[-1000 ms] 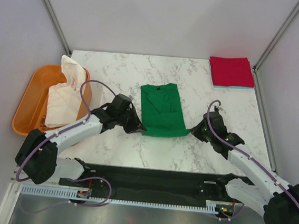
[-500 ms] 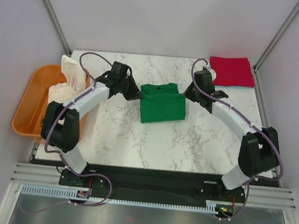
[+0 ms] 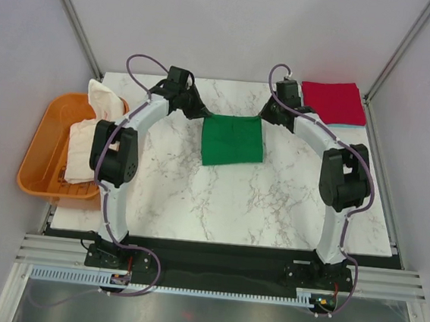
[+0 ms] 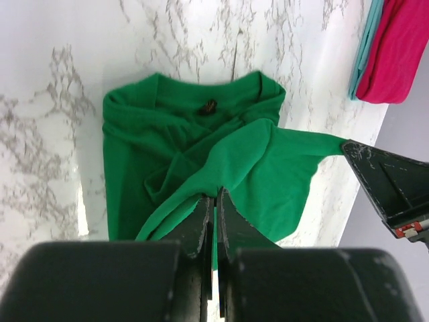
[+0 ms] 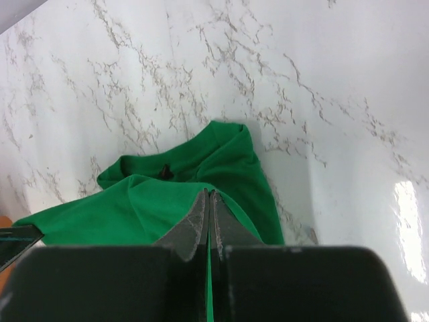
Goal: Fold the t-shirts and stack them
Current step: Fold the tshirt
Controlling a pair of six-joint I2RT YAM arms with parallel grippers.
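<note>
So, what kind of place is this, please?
Probably a robot test cell, not a home: plain grey walls on metal posts, a marble-pattern table, two bolted arms holding a green t-shirt.

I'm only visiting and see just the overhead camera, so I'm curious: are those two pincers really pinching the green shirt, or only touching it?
Observer: The left wrist view shows the left pincer shut on a lifted edge of the green t-shirt.
Operator: And the other one?
Observer: The right pincer is shut on the cloth too, seen in its own camera.
Operator: Where's the collar?
Observer: Underneath the lifted cloth; its small dark label shows in both wrist views.
</note>
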